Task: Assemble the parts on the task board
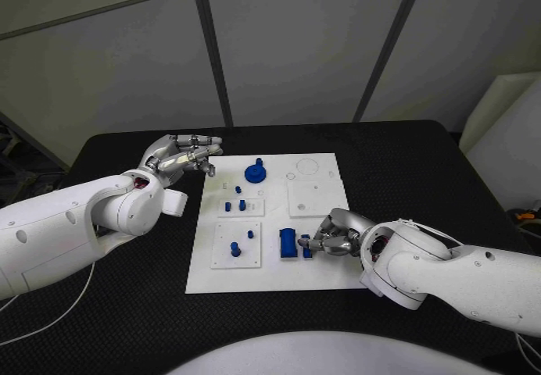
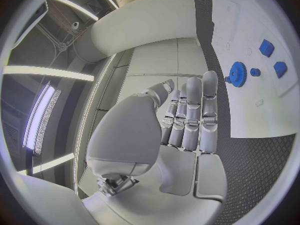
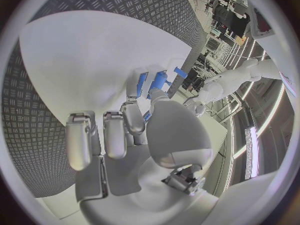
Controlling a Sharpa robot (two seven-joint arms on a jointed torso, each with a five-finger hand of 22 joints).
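Observation:
The white task board (image 1: 270,273) lies in the middle of the black table. A blue gear (image 1: 256,172) (image 2: 237,74) stands near its far edge, and small blue pegs (image 1: 234,206) stand in the plates left of centre. My right hand (image 1: 333,234) hovers over the board's near right part. Its thumb and a finger pinch a small blue part (image 1: 306,250) (image 3: 154,82) beside a larger blue block (image 1: 288,241). My left hand (image 1: 180,156) (image 2: 187,120) hovers off the board's far left corner, fingers straight, holding nothing.
Two more blue pegs (image 1: 236,248) stand in the near left plate. Pale square plates (image 1: 313,197) and a round recess (image 1: 306,166) take up the board's far right. Black table (image 1: 428,172) surrounds the board, with grey wall panels behind.

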